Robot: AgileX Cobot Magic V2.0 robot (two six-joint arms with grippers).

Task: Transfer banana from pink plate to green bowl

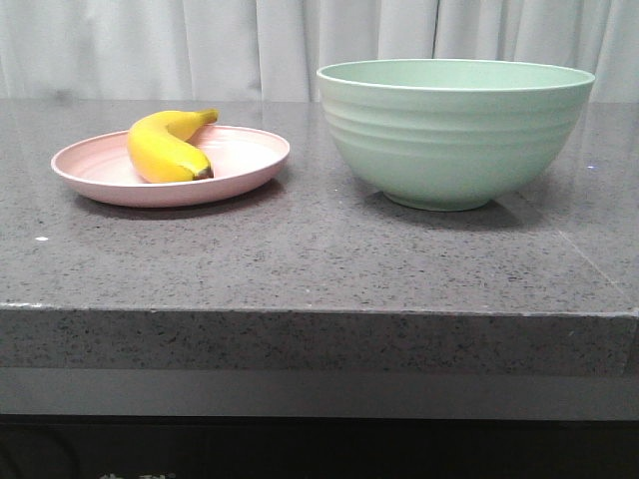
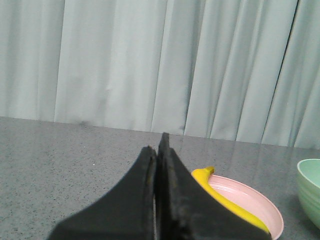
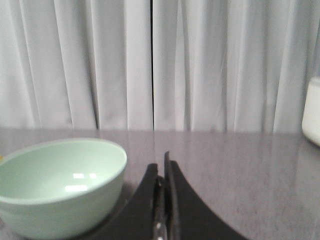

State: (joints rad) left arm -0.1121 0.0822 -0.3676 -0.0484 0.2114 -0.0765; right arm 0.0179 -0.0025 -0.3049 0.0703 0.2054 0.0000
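The yellow banana [image 1: 168, 148] lies on the pink plate [image 1: 240, 170] at the left of the grey counter. The mint-green bowl [image 1: 454, 135] stands empty at the right. Neither gripper shows in the front view. In the left wrist view my left gripper [image 2: 159, 145] is shut and empty, with the banana [image 2: 220, 198] and plate [image 2: 255, 205] partly hidden behind its fingers and the bowl's rim [image 2: 309, 190] at the edge. In the right wrist view my right gripper [image 3: 161, 162] is shut and empty beside the bowl [image 3: 60, 187].
The grey speckled counter [image 1: 319, 259] has a front edge close to the camera. White curtains [image 1: 200, 45] hang behind it. A white object [image 3: 312, 112] shows at the edge of the right wrist view.
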